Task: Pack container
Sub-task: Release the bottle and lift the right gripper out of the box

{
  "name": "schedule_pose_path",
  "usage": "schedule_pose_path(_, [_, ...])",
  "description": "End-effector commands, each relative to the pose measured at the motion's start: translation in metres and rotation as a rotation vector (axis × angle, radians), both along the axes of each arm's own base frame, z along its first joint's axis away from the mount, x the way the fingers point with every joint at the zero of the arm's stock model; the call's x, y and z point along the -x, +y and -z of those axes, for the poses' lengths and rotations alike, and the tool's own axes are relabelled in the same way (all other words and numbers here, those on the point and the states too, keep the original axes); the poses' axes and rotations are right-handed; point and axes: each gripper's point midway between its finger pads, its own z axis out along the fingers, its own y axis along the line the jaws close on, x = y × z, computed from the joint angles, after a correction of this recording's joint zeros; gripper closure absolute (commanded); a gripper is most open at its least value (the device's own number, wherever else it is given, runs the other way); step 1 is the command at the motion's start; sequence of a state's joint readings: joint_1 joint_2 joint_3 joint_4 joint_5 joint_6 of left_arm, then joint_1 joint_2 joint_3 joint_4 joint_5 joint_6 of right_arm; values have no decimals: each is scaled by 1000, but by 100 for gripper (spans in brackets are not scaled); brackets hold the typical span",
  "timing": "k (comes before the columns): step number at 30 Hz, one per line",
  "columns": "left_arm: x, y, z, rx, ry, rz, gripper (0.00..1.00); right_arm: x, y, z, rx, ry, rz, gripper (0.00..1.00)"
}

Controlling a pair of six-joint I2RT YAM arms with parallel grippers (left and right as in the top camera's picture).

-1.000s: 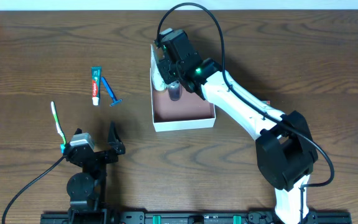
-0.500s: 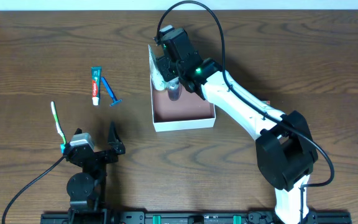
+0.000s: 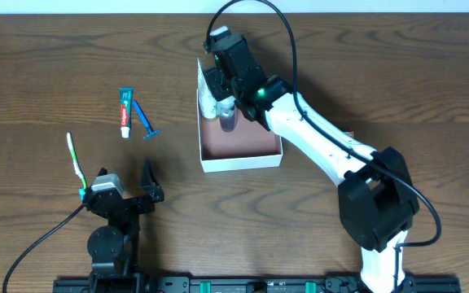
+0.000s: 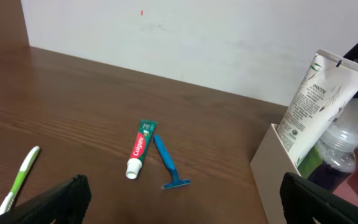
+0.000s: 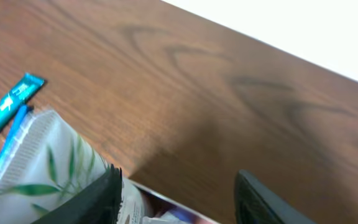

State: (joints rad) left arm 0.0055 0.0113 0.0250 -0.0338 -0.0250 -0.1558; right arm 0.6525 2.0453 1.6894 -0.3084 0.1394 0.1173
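The container (image 3: 241, 162), white-walled with a reddish-brown floor, sits at the table's middle. A white tube with green leaves (image 3: 207, 94) leans against its far left wall, and a clear pump bottle (image 3: 229, 119) stands beside the tube. My right gripper (image 3: 223, 75) hovers open over that corner. In the right wrist view the tube (image 5: 36, 155) lies just outside the left finger, with nothing between the jaws (image 5: 179, 199). My left gripper (image 3: 133, 195) is open and empty near the front left. The left wrist view shows the tube (image 4: 319, 106), the bottle (image 4: 340, 155) and the container wall (image 4: 272, 168).
A toothpaste tube (image 3: 124, 111) and a blue razor (image 3: 146, 120) lie side by side left of the container. A green and white toothbrush (image 3: 75, 160) lies further left. All three show in the left wrist view: toothpaste (image 4: 140, 148), razor (image 4: 168, 167), toothbrush (image 4: 18, 180).
My right gripper has shifted slightly toward the back of the table, above the container's far left corner. The tube stays leaning at the wall. The left arm has not moved.
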Motion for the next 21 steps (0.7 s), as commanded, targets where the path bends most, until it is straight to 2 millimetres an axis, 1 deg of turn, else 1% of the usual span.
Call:
schedule_pose_path(1, [1,2,19,-13,59,-8,2,-6,-14,-49,-23,-102,40,42])
schedule_pose_path(7, [1,2,19,-13,59,-8,2,-5,-34,-97,-70,-166,68,34])
schedule_pose_path(11, [1,2,19,-13,59,-8,2,10,-53,-130,-84,-184,82,27])
schedule_pose_path(13, [1,2,19,-13,59,-8,2,21,-64,-141,-91,-167,97,23])
schedule_pose_path(15, [1,2,19,-13,59,-8,2,35,-74,-147,-84,-137,104,21])
schedule_pose_path(17, [1,2,19,-13,59,-8,2,47,-85,-147,-77,-94,123,19])
schedule_pose_path(19, [1,2,19,-13,59,-8,2,60,-97,-143,-78,-33,158,17])
schedule_pose_path(21, [1,2,19,-13,59,-8,2,71,-109,-135,-73,36,198,15])
